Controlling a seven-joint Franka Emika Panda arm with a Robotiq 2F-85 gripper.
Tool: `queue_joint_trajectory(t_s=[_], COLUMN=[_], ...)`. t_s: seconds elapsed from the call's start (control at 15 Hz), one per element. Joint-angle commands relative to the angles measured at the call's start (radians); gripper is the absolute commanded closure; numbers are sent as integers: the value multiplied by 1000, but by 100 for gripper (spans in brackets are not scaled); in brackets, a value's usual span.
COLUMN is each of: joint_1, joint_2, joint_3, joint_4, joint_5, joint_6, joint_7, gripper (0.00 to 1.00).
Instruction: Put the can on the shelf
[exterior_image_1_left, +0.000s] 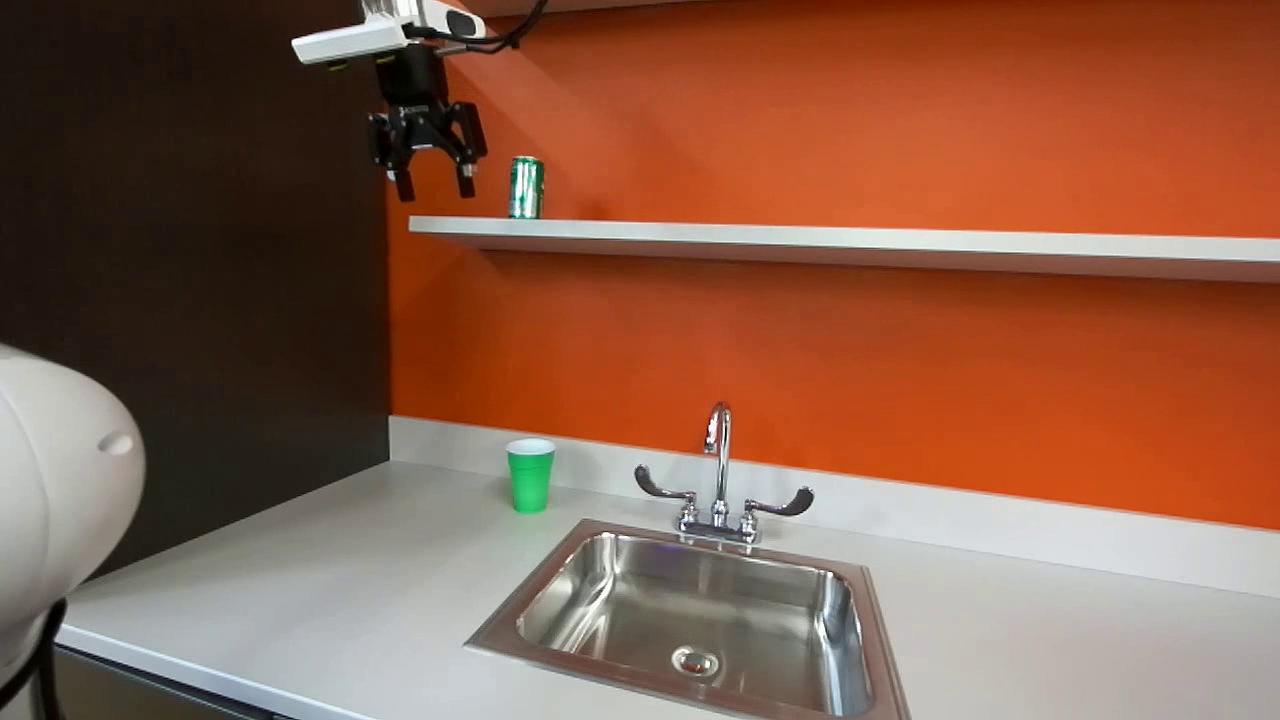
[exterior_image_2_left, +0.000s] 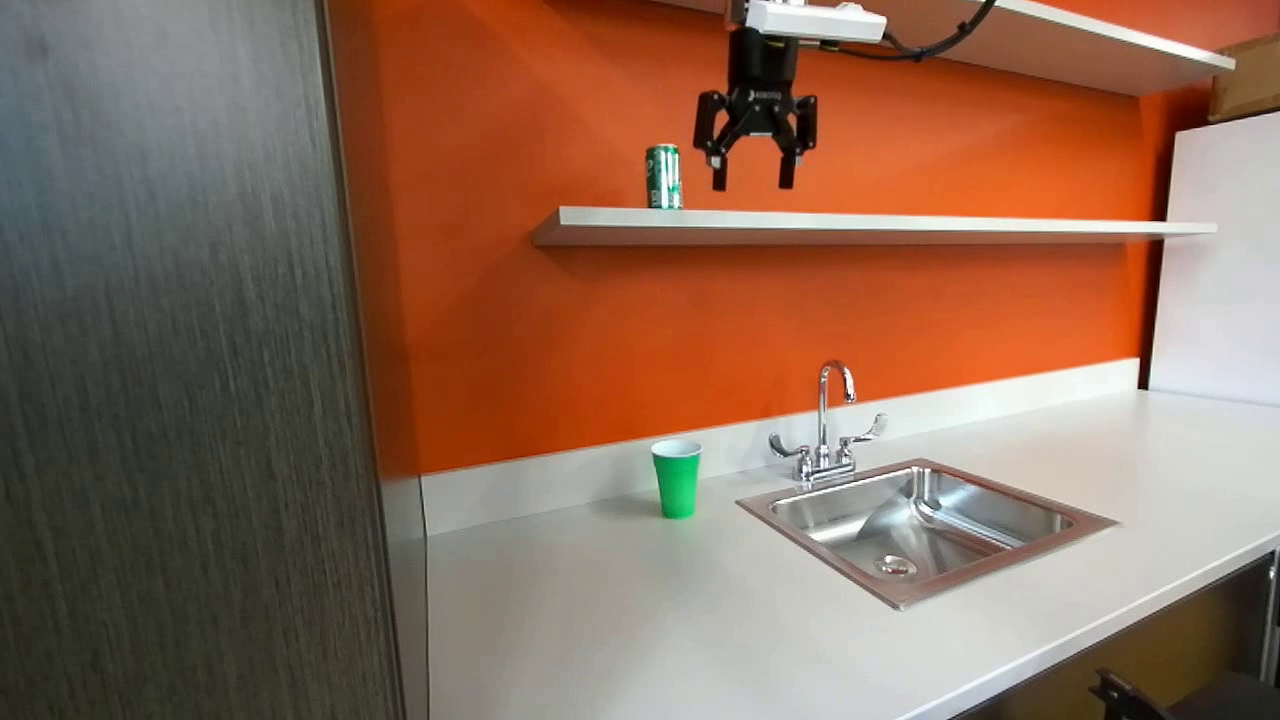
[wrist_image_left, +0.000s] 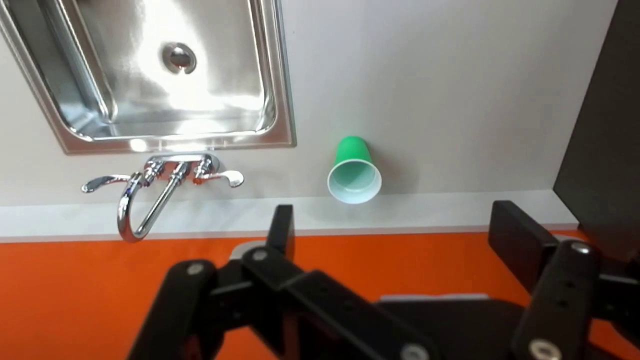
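Note:
The green can (exterior_image_1_left: 526, 188) (exterior_image_2_left: 663, 178) stands upright on the white shelf (exterior_image_1_left: 800, 239) (exterior_image_2_left: 900, 222), close to the shelf's end, in both exterior views. My gripper (exterior_image_1_left: 436, 190) (exterior_image_2_left: 753, 183) hangs pointing down, apart from the can: it appears on opposite sides of it in the two exterior views. Its fingertips are at about the can's height. In the wrist view the gripper (wrist_image_left: 393, 207) is wide open, with nothing between its fingers (wrist_image_left: 520, 235). The can is out of sight in that view.
A bright green cup (exterior_image_1_left: 530, 480) (wrist_image_left: 352, 150) stands upright on the counter (exterior_image_1_left: 330, 580) below. Beside it is the steel sink (exterior_image_2_left: 930, 540) with its faucet (exterior_image_1_left: 720, 460). A dark panel (exterior_image_1_left: 190, 250) bounds one side, and an upper shelf (exterior_image_2_left: 1050, 45) runs above.

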Motion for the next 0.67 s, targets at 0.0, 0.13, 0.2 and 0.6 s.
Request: queue_joint_trajectory(t_s=[0.0,0.13,0.2,0.6], joint_1=[-15,-17,-18,-34], joint_2=[-68,-87,-94,-117], joint_3=[-18,-32,-36,-41], joint_4=[-135,-198,-225,-360], joint_5=[76,119,128,113], joint_6=[18,31,32,28], joint_7=[-48,-57,-67,-66], gripper=[0,0,0,0])
